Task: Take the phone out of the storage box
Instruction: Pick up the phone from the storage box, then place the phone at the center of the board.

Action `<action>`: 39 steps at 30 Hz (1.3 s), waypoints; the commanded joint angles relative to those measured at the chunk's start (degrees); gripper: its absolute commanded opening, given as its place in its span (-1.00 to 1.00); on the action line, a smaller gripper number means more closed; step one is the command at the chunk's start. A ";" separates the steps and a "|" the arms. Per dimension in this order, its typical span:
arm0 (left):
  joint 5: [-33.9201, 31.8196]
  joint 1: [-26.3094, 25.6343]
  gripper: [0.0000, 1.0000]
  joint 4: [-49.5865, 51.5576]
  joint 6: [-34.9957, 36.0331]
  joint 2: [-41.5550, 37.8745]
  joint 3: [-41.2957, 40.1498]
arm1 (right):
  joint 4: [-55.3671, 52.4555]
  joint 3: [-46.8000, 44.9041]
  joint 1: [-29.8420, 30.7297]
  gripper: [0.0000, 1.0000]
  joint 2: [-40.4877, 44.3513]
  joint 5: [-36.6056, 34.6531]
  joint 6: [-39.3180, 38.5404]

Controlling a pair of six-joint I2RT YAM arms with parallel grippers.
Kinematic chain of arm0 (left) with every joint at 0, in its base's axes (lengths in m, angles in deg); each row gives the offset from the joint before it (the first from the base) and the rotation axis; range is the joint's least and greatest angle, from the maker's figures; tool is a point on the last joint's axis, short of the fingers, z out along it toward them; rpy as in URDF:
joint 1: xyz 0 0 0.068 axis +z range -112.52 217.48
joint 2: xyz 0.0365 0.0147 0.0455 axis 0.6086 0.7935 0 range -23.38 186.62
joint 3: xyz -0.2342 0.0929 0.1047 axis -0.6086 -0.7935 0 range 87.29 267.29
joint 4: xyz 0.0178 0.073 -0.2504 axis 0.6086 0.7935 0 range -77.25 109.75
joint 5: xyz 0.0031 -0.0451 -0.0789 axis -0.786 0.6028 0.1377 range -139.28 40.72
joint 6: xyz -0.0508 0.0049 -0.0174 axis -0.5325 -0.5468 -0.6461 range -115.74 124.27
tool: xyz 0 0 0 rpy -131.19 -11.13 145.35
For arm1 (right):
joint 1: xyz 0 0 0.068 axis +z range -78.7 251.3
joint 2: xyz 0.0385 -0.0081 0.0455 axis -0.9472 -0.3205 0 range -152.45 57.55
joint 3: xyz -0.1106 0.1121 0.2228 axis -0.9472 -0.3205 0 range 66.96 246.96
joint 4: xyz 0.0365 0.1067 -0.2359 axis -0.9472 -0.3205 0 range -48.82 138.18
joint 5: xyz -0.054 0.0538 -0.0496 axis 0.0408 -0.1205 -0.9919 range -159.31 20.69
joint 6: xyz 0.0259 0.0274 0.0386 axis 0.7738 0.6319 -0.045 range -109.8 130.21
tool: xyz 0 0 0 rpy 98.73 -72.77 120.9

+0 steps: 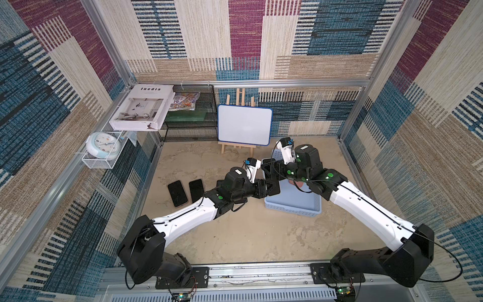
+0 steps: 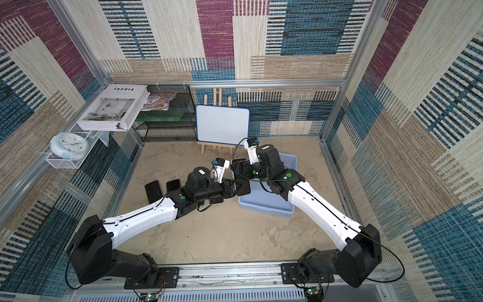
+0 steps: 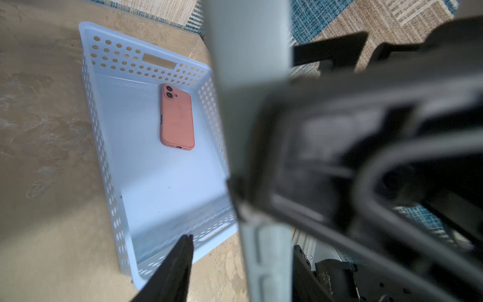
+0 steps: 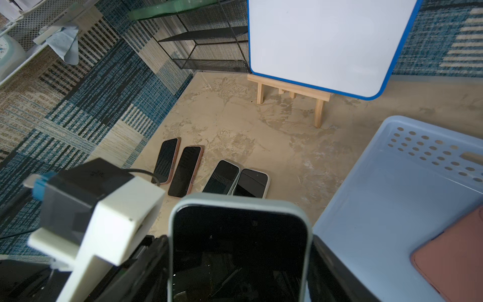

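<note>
- Likely a handover: right gripper (image 4: 239,243) clamps a phone (image 4: 239,261) aloft at the box (image 3: 104,157) edge; a pink phone (image 3: 177,117) lies inside
- The left gripper (image 1: 274,186) is at the phone, grip unclear; it should clamp before the right releases

The storage box (image 3: 103,157) is pale blue, its walls dotted with round holes, and it holds a salmon pink phone (image 3: 177,117). The grey-green phone (image 4: 239,251), if I read its blurred case right, has a black screen. At nine o'clock from the box lie four dark-screened phones (image 4: 185,171) on a mottled beige floor (image 1: 248,235). At eleven stands a white, blue-rimmed whiteboard (image 1: 244,125).
</note>
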 commanded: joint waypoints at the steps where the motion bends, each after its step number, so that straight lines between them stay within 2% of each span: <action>1: 0.33 -0.13 -0.27 -3.23 -1.73 0.88 0.76 | 1.12 -0.19 0.35 0.18 0.66 -3.52 -0.07; 4: -0.16 -0.17 -0.72 -2.71 -2.36 1.24 1.30 | 1.31 -0.69 0.41 0.70 0.64 -4.75 -0.72; 5: -0.51 -0.22 -0.89 -2.31 -2.29 1.23 1.31 | 1.71 -1.21 0.41 0.99 0.71 -5.59 -0.70; 6: -1.16 -0.20 -1.00 -1.80 -2.28 1.08 1.31 | 2.61 -2.13 0.35 0.99 0.93 -6.35 -0.31; 8: -3.72 -0.13 -1.00 0.97 -1.90 0.08 1.35 | 5.46 -5.02 0.27 0.99 1.96 -9.20 0.96; 12: -8.65 1.48 -1.00 6.30 -1.15 -3.66 0.16 | 6.32 -8.18 -2.62 0.99 3.75 -10.15 2.31; 15: -8.24 5.79 -1.00 8.55 -1.29 -7.09 -1.96 | 6.55 -10.77 -5.91 0.99 4.89 -8.48 2.34; 20: -2.56 17.46 -1.00 12.67 -1.23 -8.16 -2.33 | 7.09 -15.39 -9.18 0.99 5.02 -5.36 1.31; 26: 5.87 29.48 -1.00 16.37 4.37 -0.02 4.09 | 7.47 -18.77 -9.95 0.99 2.96 -3.96 -0.63; 29: 10.10 34.04 -1.00 16.46 4.41 5.59 7.62 | 7.92 -19.89 -10.87 0.99 2.08 -2.89 -1.55; 33: 18.82 39.82 -1.00 17.63 3.29 14.59 13.76 | 7.90 -20.49 -12.30 0.99 1.60 -1.45 -2.80; 39: 17.55 43.83 -1.00 33.31 10.64 25.89 27.09 | 8.59 -22.80 -15.07 0.99 3.33 0.12 -3.82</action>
